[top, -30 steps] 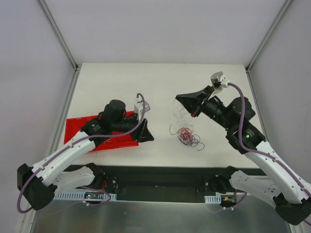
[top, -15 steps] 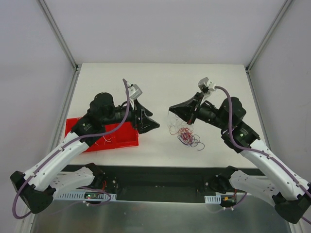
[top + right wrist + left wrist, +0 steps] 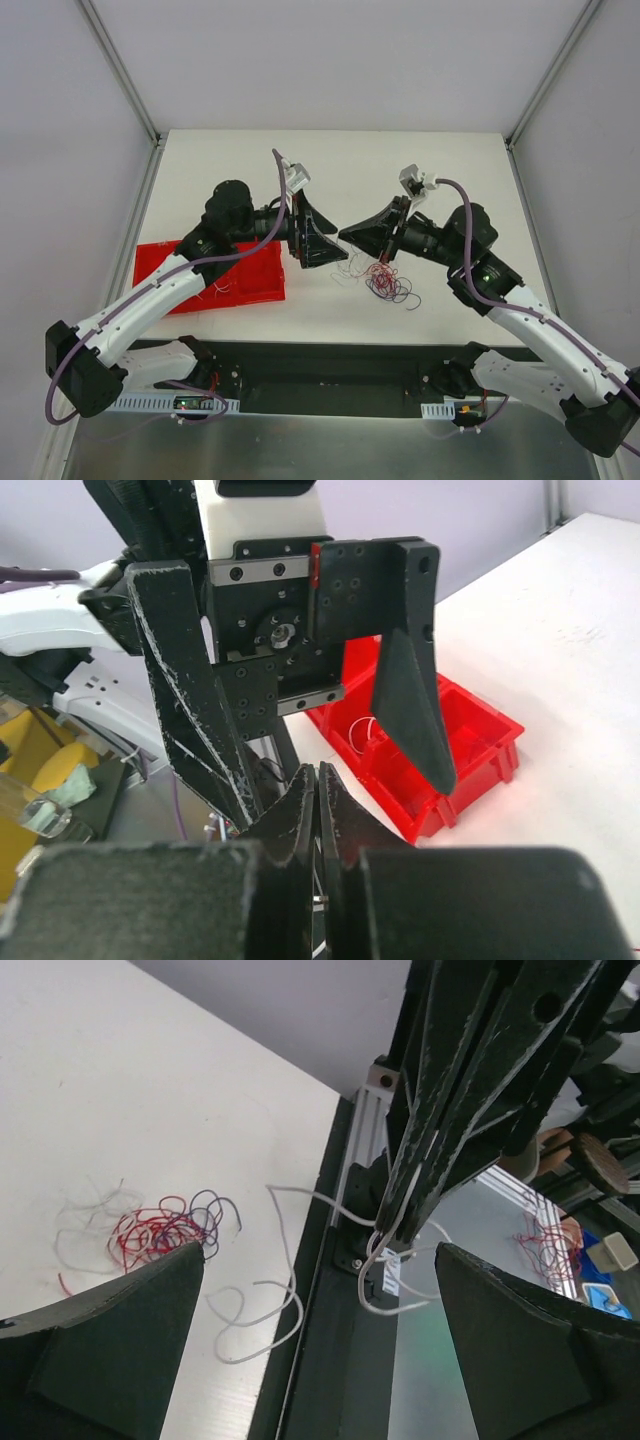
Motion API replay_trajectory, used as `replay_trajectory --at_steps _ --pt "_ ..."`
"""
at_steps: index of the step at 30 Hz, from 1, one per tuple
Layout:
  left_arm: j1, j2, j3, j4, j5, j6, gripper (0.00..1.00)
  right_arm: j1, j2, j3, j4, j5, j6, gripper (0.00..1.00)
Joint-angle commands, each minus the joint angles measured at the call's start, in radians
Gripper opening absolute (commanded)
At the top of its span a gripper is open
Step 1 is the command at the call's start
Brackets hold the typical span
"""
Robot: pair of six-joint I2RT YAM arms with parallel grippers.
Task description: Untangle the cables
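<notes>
Top external: left gripper (image 3: 325, 246) agape, right gripper (image 3: 345, 234) tight on one whitish cable (image 3: 289, 1260); one tangle (image 3: 388, 283), one red bin (image 3: 255, 285).

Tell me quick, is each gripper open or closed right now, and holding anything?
Left gripper: open, holding nothing.
Right gripper: closed on a whitish cable.

Overhead wide; left wrist close, shares cables (image 3: 386, 282).
</notes>
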Motion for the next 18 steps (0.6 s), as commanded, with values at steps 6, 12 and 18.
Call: replay_trajectory --at_steps 6,12,18 --pt "0.011 0.088 -0.042 0.368 0.174 -0.168 0.76 0.018 0.011 -0.049 0.233 -0.007 0.151 0.00" --pt "0.011 0.098 -0.056 0.414 0.173 -0.188 0.39 0.027 0.018 -0.079 0.303 0.024 0.206 0.00" --pt "0.011 0.046 -0.082 0.292 0.109 -0.109 0.00 0.029 0.014 -0.067 0.227 0.105 0.167 0.00"
